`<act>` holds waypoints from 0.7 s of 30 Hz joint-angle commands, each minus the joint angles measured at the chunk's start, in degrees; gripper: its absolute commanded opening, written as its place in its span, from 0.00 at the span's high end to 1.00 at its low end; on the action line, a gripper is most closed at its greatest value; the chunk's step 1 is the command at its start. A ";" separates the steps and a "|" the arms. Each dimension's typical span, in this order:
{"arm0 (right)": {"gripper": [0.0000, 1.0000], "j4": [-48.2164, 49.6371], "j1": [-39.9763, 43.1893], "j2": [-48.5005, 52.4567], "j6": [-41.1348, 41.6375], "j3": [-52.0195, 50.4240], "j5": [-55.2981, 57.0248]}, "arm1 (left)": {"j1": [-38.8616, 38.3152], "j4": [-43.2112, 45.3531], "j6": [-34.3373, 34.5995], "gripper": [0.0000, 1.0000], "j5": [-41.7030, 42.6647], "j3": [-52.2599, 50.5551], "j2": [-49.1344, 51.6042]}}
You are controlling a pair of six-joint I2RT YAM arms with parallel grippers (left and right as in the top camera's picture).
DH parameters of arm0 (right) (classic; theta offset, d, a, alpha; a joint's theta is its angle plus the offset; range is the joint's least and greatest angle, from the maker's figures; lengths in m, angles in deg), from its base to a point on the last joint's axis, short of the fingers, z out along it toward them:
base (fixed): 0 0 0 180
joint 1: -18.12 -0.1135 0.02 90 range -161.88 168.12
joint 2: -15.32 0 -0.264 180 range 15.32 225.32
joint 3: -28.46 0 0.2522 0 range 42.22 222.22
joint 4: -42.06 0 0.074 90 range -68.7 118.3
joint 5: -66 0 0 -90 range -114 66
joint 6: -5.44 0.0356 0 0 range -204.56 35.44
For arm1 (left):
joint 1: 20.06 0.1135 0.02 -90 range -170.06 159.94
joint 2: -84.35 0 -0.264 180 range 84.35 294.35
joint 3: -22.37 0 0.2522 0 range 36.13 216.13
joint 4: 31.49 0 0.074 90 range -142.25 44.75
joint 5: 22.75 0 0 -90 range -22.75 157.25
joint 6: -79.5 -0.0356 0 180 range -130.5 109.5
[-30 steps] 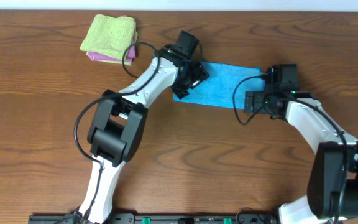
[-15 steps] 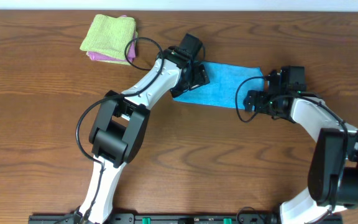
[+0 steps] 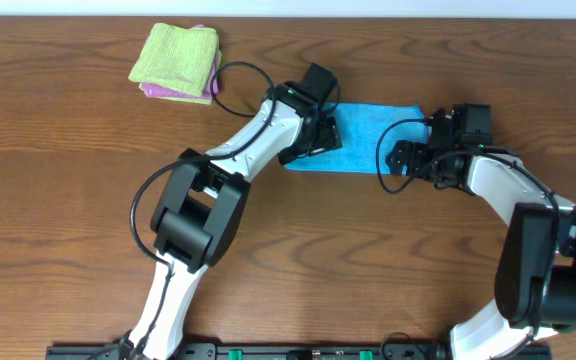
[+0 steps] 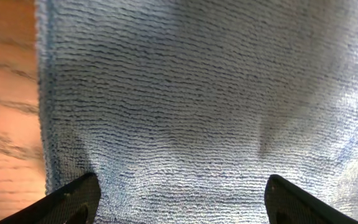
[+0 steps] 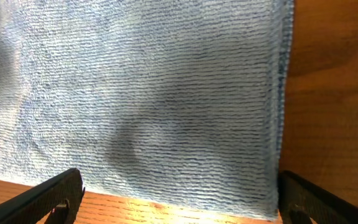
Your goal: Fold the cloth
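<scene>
Left end effector (image 4: 182, 194) and right end effector (image 5: 179, 190) are held wide open over opposite ends of the cloth (image 3: 373, 128), apparently gripping nothing, for edge pickup

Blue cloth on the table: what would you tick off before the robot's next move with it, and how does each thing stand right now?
1. Blue cloth lying flat on the table: ok.
2. Left gripper open above the cloth's left edge: ok.
3. Right gripper open above the cloth's right corner: ok.
4. Cloth held by a gripper: not ok, both are open.
5. Fingers touching the fabric: cannot tell.
6. Folded green cloth well apart from the blue one: ok.
</scene>
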State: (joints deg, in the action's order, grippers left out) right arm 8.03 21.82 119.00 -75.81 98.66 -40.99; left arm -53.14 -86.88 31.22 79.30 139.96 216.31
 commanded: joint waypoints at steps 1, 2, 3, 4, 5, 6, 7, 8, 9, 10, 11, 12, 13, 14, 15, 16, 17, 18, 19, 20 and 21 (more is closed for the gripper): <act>0.03 -0.90 0.35 3.17 1.46 -1.16 -2.08 | -1.20 -0.70 -0.59 0.14 2.38 -0.61 2.73; 0.09 -0.87 0.35 3.17 1.46 -1.16 -2.08 | -1.20 -0.85 -0.59 0.14 2.34 -0.61 2.73; 0.28 -0.87 0.35 3.17 1.46 -1.16 -1.86 | -1.20 -0.83 -0.61 0.14 2.32 -0.61 2.73; 0.38 -0.87 0.35 3.17 1.46 -1.16 -1.38 | -1.18 -0.83 -0.59 0.14 2.32 -0.61 2.73; 0.44 -0.87 0.35 3.17 1.46 -1.16 -0.96 | -1.09 -0.85 -0.59 0.15 2.10 -0.61 2.73; 0.48 -0.92 0.35 3.17 1.46 -1.16 -0.44 | -1.01 -1.36 -0.59 0.15 1.22 -0.61 2.73; 0.49 -0.96 0.35 3.17 1.46 -1.16 0.13 | -0.96 -1.99 -0.59 0.15 -0.24 -0.61 2.73; 0.54 -0.98 0.35 3.17 1.44 -1.16 0.63 | -0.96 -2.54 -0.61 0.15 -1.27 -0.61 2.73; 0.57 -0.98 0.35 3.17 1.44 -1.16 1.40 | -0.94 -3.17 -0.61 0.15 -2.29 -0.61 2.73; 0.60 -0.96 0.37 3.17 1.44 -1.16 2.25 | -0.90 -3.93 -0.63 0.15 -3.52 -0.61 2.73; 0.60 -0.94 0.37 3.17 1.46 -1.16 3.21 | -0.85 -4.48 -0.66 0.15 -4.22 -0.61 2.73; 0.61 -0.96 0.37 3.17 1.44 -1.16 3.93 | -0.74 -4.92 -0.66 0.15 -4.81 -0.61 2.73; 0.63 -0.96 0.37 3.17 1.44 -1.16 4.94 | -0.63 -5.29 -0.76 0.15 -5.03 -0.61 2.73; 0.65 -0.96 0.39 3.17 1.44 -1.16 5.60 | -0.52 -5.35 -1.05 0.15 -5.01 -0.61 2.73; 0.66 -0.96 0.42 3.17 1.44 -1.16 6.40 | -0.42 -5.51 -1.05 0.15 -5.03 -0.61 2.73; 0.66 -0.96 0.42 3.17 1.22 -1.16 7.43 | -0.26 -5.62 -1.05 0.15 -5.03 -0.61 2.73; 0.69 -0.96 0.42 3.15 1.25 -1.16 8.85 | -0.17 -5.79 -1.05 0.15 -5.05 -0.61 2.73; 0.71 -0.92 0.42 3.15 1.22 -1.16 9.75 | -0.04 -5.97 -1.05 0.15 -5.05 -0.61 2.73; 0.71 -0.85 0.42 3.15 1.20 -1.16 10.45 | 0.09 -6.19 -1.05 0.15 -5.05 -0.61 2.73; 0.74 -0.79 0.42 3.15 0.72 -1.16 10.58 | 0.13 -6.21 -1.05 0.15 -5.07 -0.61 2.73; 0.82 -0.79 0.39 3.15 0.37 -1.16 10.58 | 0.17 -6.19 -1.05 0.15 -5.07 -0.61 2.73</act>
State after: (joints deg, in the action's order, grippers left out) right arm 7.92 22.04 120.27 -74.89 98.73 -35.46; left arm -53.88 -91.84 31.17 76.22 140.09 216.31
